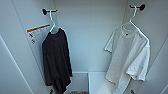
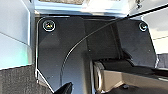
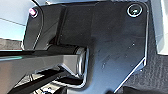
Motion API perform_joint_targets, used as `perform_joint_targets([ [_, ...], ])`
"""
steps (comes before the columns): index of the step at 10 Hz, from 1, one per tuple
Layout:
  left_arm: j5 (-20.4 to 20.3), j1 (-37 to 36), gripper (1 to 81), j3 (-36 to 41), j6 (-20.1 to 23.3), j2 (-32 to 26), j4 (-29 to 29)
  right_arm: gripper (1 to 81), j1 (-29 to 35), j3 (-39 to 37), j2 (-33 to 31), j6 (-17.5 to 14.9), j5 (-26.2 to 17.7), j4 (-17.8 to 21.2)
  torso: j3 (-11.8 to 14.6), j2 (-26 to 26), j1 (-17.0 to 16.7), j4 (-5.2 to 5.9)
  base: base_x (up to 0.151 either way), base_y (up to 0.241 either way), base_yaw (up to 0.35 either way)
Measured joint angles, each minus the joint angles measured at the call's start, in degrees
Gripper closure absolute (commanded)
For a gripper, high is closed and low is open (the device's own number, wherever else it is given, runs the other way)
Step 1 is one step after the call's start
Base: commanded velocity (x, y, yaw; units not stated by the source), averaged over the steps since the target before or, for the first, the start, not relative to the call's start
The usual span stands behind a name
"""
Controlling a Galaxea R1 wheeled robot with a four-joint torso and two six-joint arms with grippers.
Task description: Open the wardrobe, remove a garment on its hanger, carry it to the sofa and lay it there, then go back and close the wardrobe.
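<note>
The wardrobe [image 1: 87, 37] stands open in front of me, and the head view looks straight into its white interior. On the right the garment [image 1: 127, 55], a white short-sleeved T-shirt with a dark neck label, hangs on its thin white hanger [image 1: 132, 18]. The hanger's hook rests over a dark round peg [image 1: 142, 7] on the right inner wall. The shirt hangs slightly turned, with its lower hem near the bottom of the picture.
A black short-sleeved top [image 1: 56, 62] hangs on another white hanger [image 1: 52, 21] from a dark peg on the left wall, beside a white sticker with an orange stripe [image 1: 37, 32]. A low white divider [image 1: 88, 81] stands at the wardrobe's bottom. Dark grey carpet [image 2: 15, 80] lies below.
</note>
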Motion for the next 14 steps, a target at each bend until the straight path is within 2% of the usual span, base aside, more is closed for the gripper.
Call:
perform_joint_targets([
  [1,0.02,-0.01,1.0,0.0,0.0,0.0,0.0,1.0,0.26,0.0,0.0,0.0,0.22,0.0,0.0,0.0,0.0,-0.83,0.0,0.0,0.0],
  [2,0.02,0.0,1.0,0.0,0.0,0.0,0.0,1.0,0.33,0.0,0.0,0.0,0.32,0.0,0.0,0.0,0.0,-2.38,0.0,0.0,0.0],
  [9,-0.02,0.07,1.0,0.0,0.0,-0.05,0.02,1.0,0.02,0.0,0.0,0.0,0.02,0.0,0.0,0.0,-0.02,-15.76,0.0,0.0,0.0],
  [10,-0.02,-0.06,1.0,0.0,0.0,-0.05,0.04,1.0,0.0,0.0,0.0,0.0,-0.01,0.0,0.0,0.0,-0.02,-17.25,0.0,0.0,0.0],
  [11,-0.06,-0.22,1.0,0.0,0.0,-0.02,0.04,1.0,0.0,0.0,0.0,0.0,-0.01,0.0,0.0,0.0,-0.02,-17.9,0.0,0.0,0.0],
  [14,0.17,-0.22,1.0,0.02,0.23,-0.05,1.08,1.0,0.0,0.0,0.01,0.0,0.02,0.0,0.0,0.0,-0.02,-17.95,0.0,0.0,0.0],
])
